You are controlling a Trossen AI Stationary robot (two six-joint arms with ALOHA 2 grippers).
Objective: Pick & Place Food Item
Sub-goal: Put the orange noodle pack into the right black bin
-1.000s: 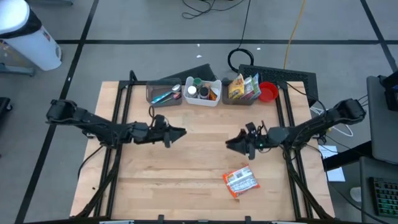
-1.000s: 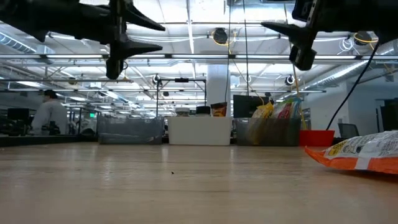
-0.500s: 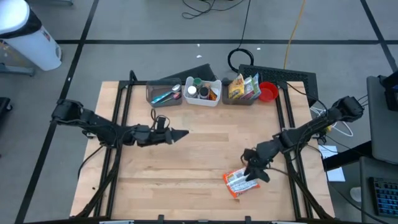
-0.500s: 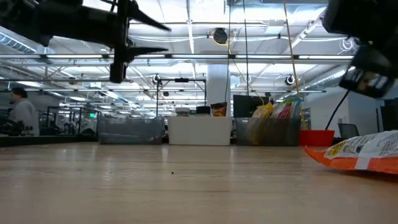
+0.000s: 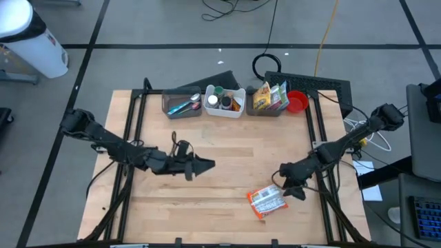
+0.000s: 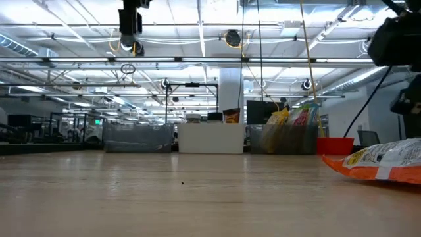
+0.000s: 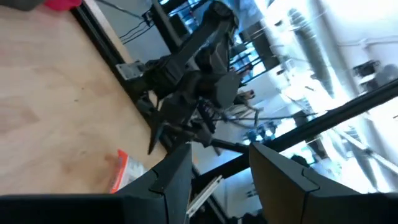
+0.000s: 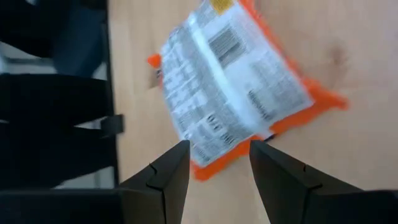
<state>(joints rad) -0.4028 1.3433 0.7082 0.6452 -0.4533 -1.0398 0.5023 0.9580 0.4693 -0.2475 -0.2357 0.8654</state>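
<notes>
The right gripper (image 5: pixel 295 193) is hovering just right of the orange snack bag (image 5: pixel 266 202) lying flat near the table's front edge, fingers (image 8: pixel 166 180) spread apart, apparently lining up a grasp, while the left gripper (image 5: pixel 207 164) is moving over mid-table, fingers parted.

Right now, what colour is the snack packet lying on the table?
Orange edges with a white printed panel on the snack packet; clearest in the right wrist view.

My left pincer (image 7: pixel 219 177) is showing at the near edge, its two dark fingers (image 7: pixel 169 180) standing apart with a gap between them. Past them the wooden tabletop (image 7: pixel 50 106) is stretching away, and an orange packet (image 7: pixel 116 173) is lying flat on it. Beyond, the other arm (image 7: pixel 199 74) is hanging over the tabletop's edge (its pincer unclear).
</notes>
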